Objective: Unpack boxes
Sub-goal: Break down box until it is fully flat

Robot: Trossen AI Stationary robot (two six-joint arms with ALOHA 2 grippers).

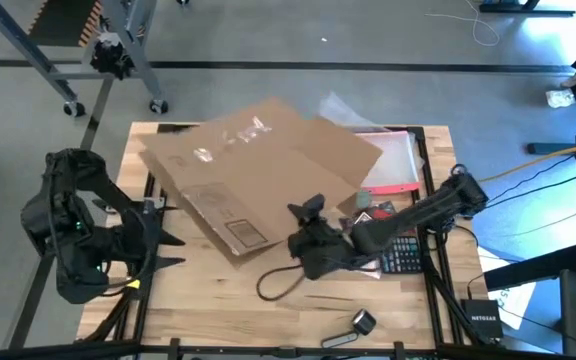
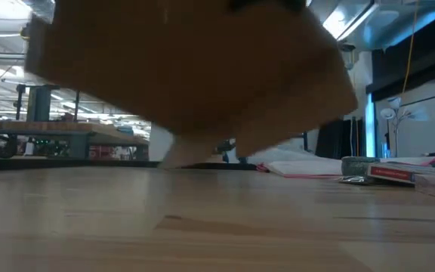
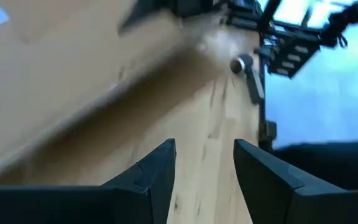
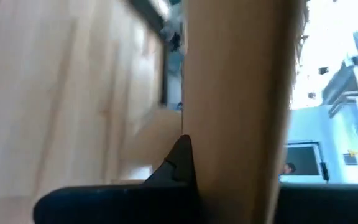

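Cardboard is filling the right wrist view, where the right gripper is pinching the box by its near edge, fingers pressed together on the board. Tilted up off the table, the box is running diagonally away from that gripper. Beside its label end, the left gripper is hanging spread and empty, so the right arm is judged nearer.
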